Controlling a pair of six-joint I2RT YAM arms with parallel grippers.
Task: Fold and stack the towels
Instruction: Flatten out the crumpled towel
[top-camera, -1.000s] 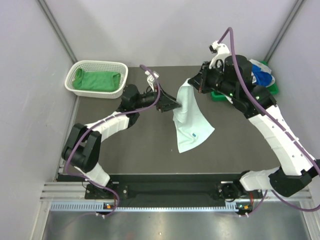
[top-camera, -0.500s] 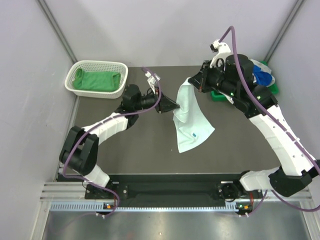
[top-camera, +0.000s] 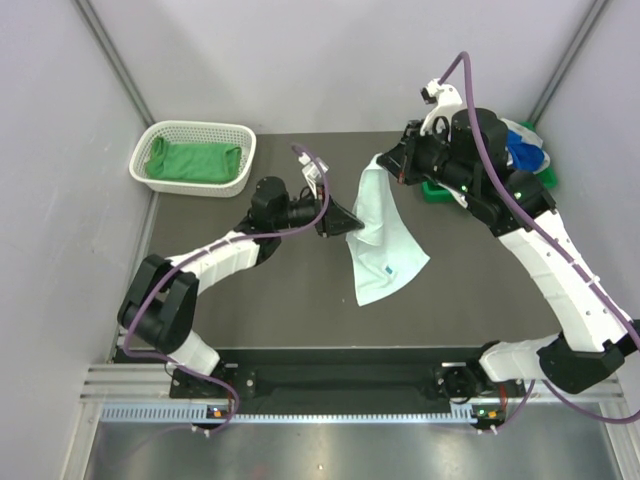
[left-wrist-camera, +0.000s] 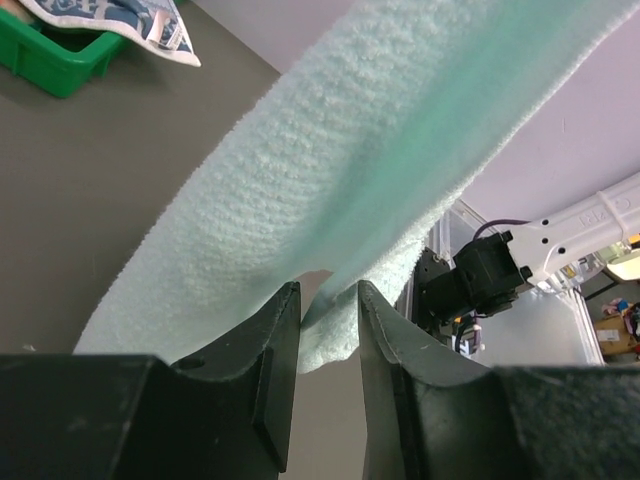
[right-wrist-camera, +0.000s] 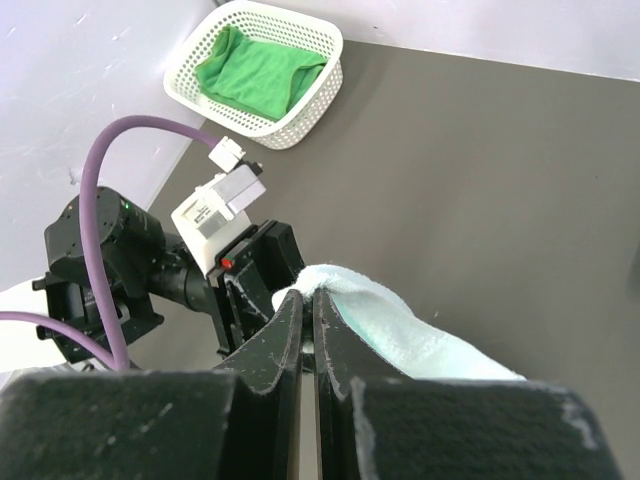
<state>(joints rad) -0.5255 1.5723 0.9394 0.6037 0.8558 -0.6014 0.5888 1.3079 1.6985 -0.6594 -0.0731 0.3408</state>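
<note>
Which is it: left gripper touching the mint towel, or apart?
Touching. The left wrist view shows the mint towel's thin edge between the jaws of the left gripper, with a gap still left.

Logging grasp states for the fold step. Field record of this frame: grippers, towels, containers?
left gripper: closing on left edge of pale mint towel
right gripper: shut on the same towel's far corner, raised
pale mint towel: draped down from right gripper, lower part on the table
bright green towel: inside white mesh basket, far left
green tray: far right, behind right arm, holds royal blue towel and others
</note>
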